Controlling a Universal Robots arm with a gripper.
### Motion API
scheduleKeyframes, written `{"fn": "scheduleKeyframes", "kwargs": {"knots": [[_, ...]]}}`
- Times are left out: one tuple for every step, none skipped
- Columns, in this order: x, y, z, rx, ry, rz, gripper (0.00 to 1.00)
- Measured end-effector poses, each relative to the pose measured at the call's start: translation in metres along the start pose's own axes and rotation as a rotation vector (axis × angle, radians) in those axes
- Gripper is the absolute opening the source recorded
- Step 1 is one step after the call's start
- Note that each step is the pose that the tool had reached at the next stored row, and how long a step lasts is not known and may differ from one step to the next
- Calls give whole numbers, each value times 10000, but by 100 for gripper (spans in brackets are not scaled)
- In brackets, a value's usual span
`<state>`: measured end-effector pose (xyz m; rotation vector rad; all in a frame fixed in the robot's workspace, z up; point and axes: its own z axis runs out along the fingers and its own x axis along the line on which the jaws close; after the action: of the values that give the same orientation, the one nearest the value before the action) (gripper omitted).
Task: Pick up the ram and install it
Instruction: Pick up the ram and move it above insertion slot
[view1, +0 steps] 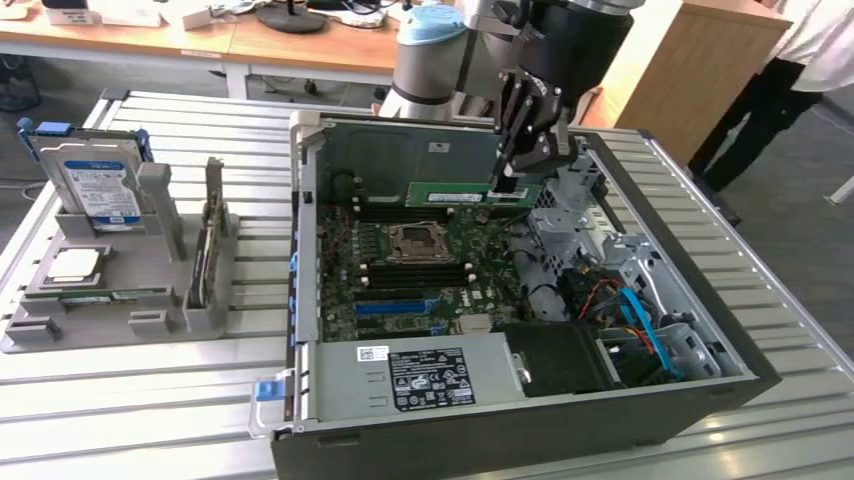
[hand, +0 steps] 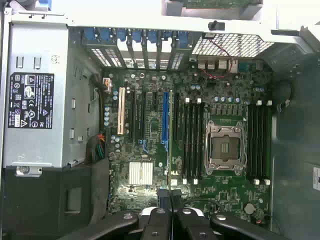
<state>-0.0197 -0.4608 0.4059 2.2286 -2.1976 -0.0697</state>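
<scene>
Gripper (view1: 511, 180) clamped tight on the ram (view1: 447, 194), which hangs over the open computer's board (view1: 367, 275), and if it drops off-line with those black slots (hand: 192, 142) it could jam or bend.

One open computer case (view1: 534, 420) is counted on the bench (view1: 134, 400), and one motherboard (view1: 400, 270) is seen inside it. One processor socket (hand: 225, 147) is noted, and two banks of black memory slots (hand: 192, 140) are made out, one on each side of it. Two rams are tallied, one gripped by the one pincer (view1: 511, 185) on the one arm (view1: 427, 70). One white expansion slot (hand: 120, 112) and one blue slot (hand: 165, 117) are picked out. One power supply (view1: 427, 375) is counted. In the one grey holder (view1: 40, 335), one hard drive (view1: 91, 190), one ram and one processor chip (view1: 74, 265) are logged. One person (view1: 801, 60) is spotted behind.
</scene>
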Motion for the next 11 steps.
{"fn": "scheduleKeyframes", "kwargs": {"knots": [[0,0,0,0,0,0,12],[0,0,0,0,0,-1,12],[0,0,0,0,0,0,12],[0,0,0,0,1,0,12],[0,0,0,0,0,0,12],[0,0,0,0,0,0,12],[0,0,0,0,0,0,12],[0,0,0,0,0,0,12],[0,0,0,0,0,0,12],[0,1,0,0,0,0,12],[0,4,0,1,0,2,12]]}}
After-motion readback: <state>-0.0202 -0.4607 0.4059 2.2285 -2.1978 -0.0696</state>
